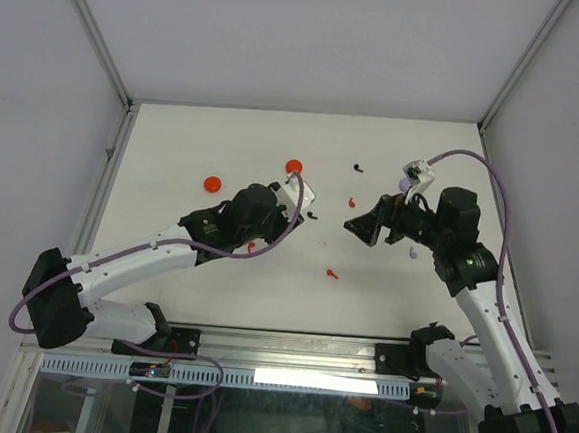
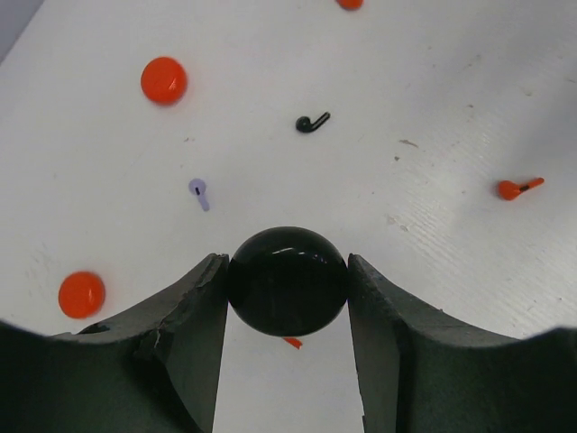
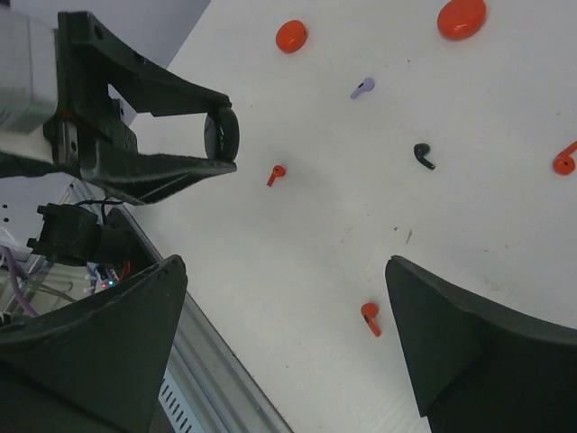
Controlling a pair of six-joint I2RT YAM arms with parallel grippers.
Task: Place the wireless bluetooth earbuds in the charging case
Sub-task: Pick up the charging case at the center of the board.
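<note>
The wireless bluetooth earbuds (image 1: 333, 274) are lying scattered and loose on the white worktop (image 1: 175, 137). At the left, two red discs (image 1: 212, 182) are sitting flat on the worktop, apart from each other. Beside them, the left fingers (image 2: 203, 311) are pinching the charging case (image 2: 287, 280), a glossy black round piece, by its two sides and holding it above the worktop. A red earbud (image 2: 292, 342) is peeking out from under the case's lower edge. A lavender earbud (image 2: 198, 193) is lying a little beyond the case, and the arm is hiding it in the top view. Further right, a black earbud (image 1: 313, 215) is lying just past the left wrist. A second red earbud (image 3: 370, 317) is lying alone nearer the front rail. Right of these, a third red earbud (image 1: 352, 201) and a second black earbud (image 1: 358, 167) are lying one behind the other toward the far side. The right fingers (image 3: 451, 343) are hovering over the middle of the worktop, spread wide and gripping nothing, and pointing toward the held case. At the far right, a second lavender earbud (image 1: 413, 252) is lying just beside the right arm.
</note>
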